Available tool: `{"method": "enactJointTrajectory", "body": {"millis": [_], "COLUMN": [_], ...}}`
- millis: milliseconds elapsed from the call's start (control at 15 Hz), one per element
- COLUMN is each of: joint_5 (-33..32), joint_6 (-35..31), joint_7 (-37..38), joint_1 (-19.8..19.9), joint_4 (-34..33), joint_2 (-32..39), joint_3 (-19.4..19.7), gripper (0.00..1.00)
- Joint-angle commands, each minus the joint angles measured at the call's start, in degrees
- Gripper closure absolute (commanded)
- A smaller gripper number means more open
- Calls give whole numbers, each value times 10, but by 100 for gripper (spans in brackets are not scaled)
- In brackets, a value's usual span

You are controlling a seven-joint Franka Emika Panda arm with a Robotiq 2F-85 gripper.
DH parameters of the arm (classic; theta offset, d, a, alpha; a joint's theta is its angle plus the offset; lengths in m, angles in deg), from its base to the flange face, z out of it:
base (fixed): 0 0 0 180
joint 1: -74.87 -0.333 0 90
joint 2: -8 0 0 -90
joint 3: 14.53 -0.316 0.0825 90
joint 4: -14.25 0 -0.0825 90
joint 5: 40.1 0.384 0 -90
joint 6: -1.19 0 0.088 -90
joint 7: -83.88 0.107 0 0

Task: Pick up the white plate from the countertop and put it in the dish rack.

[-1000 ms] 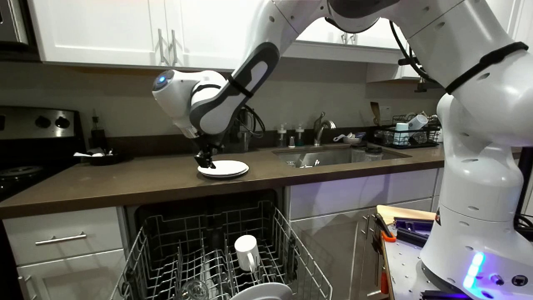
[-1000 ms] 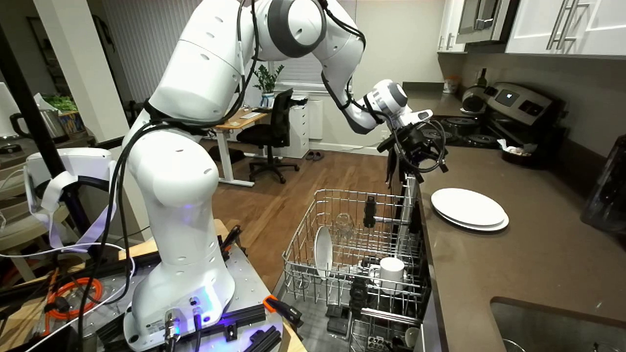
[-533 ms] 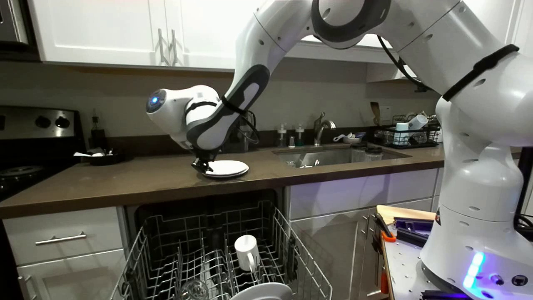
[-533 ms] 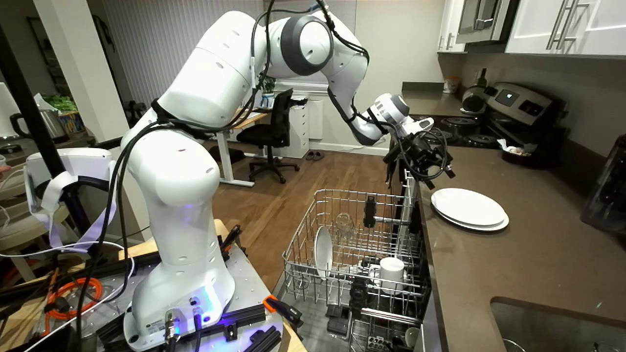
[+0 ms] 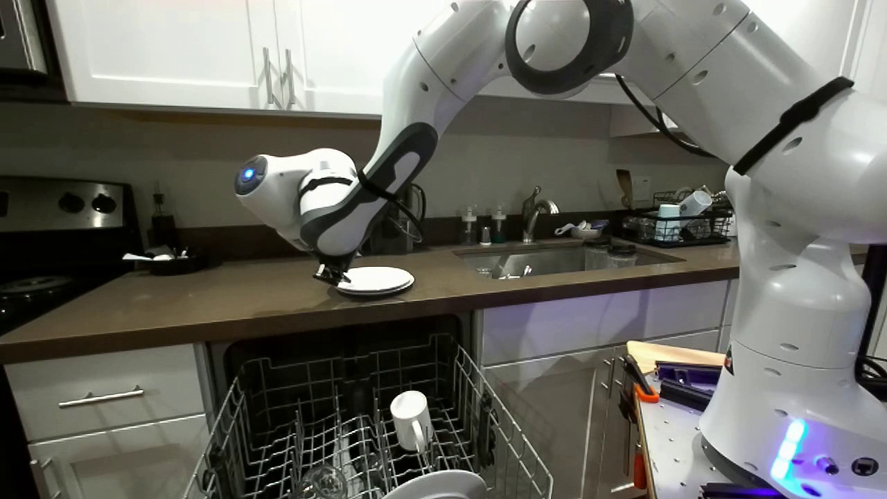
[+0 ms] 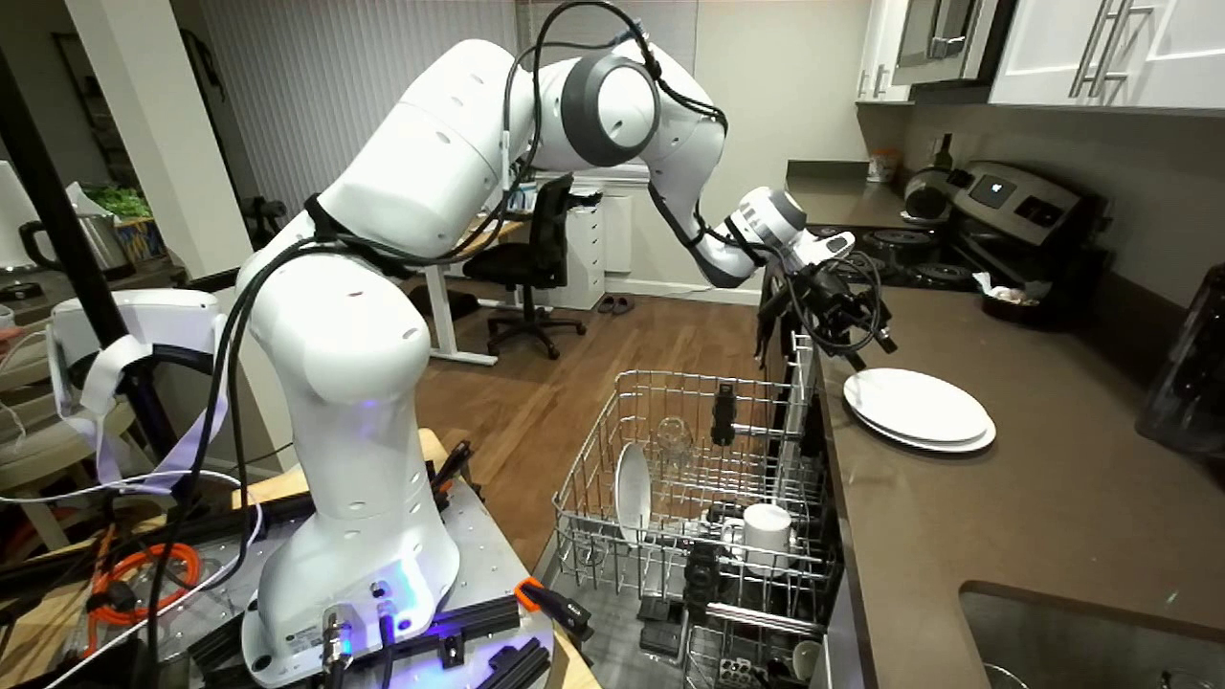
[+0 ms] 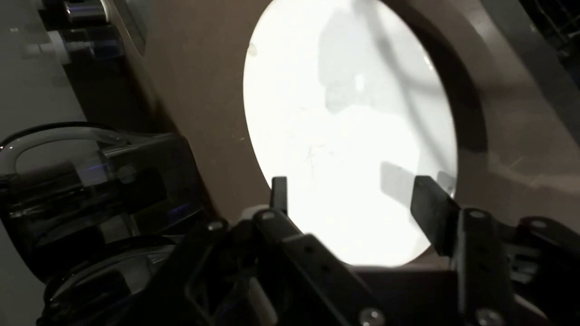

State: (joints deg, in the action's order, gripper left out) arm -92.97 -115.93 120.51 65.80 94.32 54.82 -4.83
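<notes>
Where the brown countertop (image 5: 235,294) runs beneath white cupboards (image 5: 173,55) from stove (image 5: 62,249) past sink (image 5: 561,260), 2 white plates (image 6: 914,404) lie stacked; the gripper (image 7: 351,194), spread apart, hangs by their stove-side edge.

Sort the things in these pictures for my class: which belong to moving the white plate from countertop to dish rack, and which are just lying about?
For the job:
gripper, open
white plate, upper of two stacked
countertop
dish rack, pulled out

Just about:
white mug, in the rack
plate on edge, in the rack
faucet
office chair
shoes
</notes>
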Motion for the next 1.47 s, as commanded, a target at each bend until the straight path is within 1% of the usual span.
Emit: {"method": "enactJointTrajectory", "body": {"millis": [0, 133, 467, 533, 600, 667, 867, 933, 1000, 1067, 1200, 1267, 1333, 1400], "joint_5": [-3, -1, -2, -3, -3, -1, 0, 0, 1, 0, -1, -1, -2, -2], "joint_6": [13, 12, 15, 16, 17, 18, 19, 19, 19, 19, 21, 21, 23, 24], "joint_7": [7, 5, 2, 2, 1, 0, -2, -2, -3, -2, -3, -3, -4, -4], "joint_1": [1, 1, -3, -4, -5, -4, -5, -5, -5, -6, -7, -7, -8, -8], "joint_4": [-33, -41, -61, -64, -67, -71, -79, -82, -84, -86, -90, -91, -92, -93], "joint_2": [21, 27, 40, 44, 47, 51, 60, 62, 64, 66, 71, 73, 75, 76], "joint_3": [2, 2, 2, 4, 4, 3, 3, 3, 3, 3, 5, 5, 6, 5], "gripper": [11, 0, 0, 8, 14, 14, 5, 0, 2, 1, 1, 3, 13, 14]}}
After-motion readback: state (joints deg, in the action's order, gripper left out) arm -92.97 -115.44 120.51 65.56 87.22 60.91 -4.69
